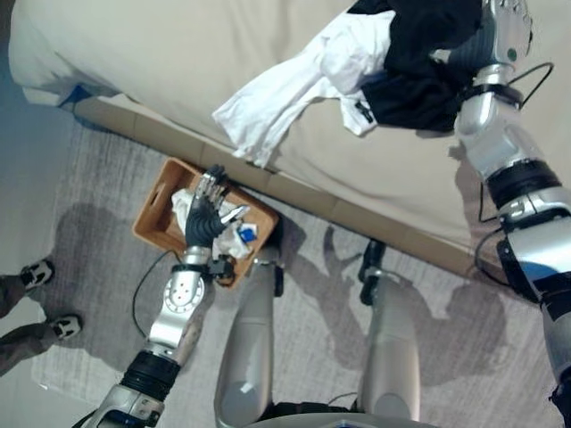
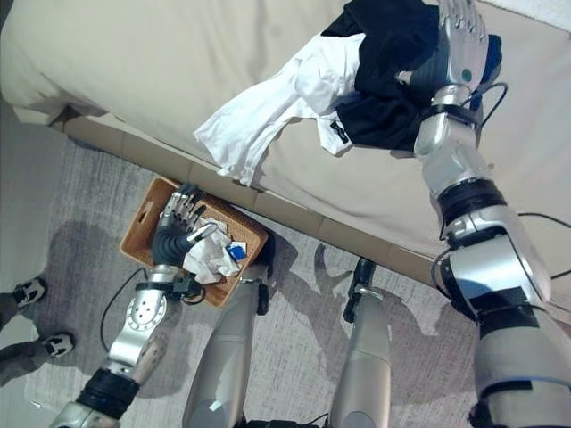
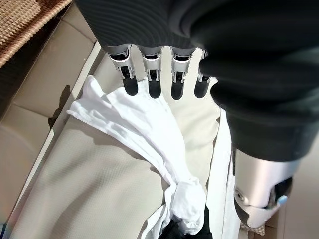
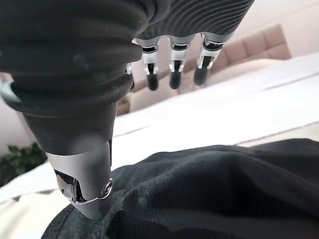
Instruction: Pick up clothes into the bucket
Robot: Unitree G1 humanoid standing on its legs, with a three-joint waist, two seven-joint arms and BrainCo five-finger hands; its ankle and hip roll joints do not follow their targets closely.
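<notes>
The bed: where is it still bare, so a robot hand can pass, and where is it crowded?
The bed is bare across its wide stretch beside the white garment, and along the strip between the clothes and the bed's edge. It is crowded in the middle, where the black garment lies piled under the right robot hand.

Left hand (image 1: 203,217) low, right hand (image 2: 462,40) extended; both with fingers straight.

Beige bed (image 1: 178,53) with padded tan frame (image 1: 303,192) on grey carpet (image 1: 98,169); person's shoes (image 1: 37,272) at carpet edge.
</notes>
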